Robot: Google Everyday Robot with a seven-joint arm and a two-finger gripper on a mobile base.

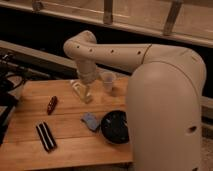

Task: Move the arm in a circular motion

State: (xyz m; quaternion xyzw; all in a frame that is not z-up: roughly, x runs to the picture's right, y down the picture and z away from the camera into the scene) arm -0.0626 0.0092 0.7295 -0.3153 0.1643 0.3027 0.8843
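Observation:
The cream-white arm point(150, 65), thick rounded tubes dotted with small dark holes, reaches from the big segment at the right across to the left, bends at an elbow point(82, 45) and drops toward the wooden table point(65, 145). Its pale gripper point(81, 91) hangs well above the table's back middle, just left of a translucent cup point(108, 81). I see nothing held in it.
On the table lie a small red object point(51, 104) at the left, a black striped bar point(46, 136) at the front left, a blue cloth point(91, 121) and a black bowl point(116, 126). A dark rack point(7, 85) stands at the left edge.

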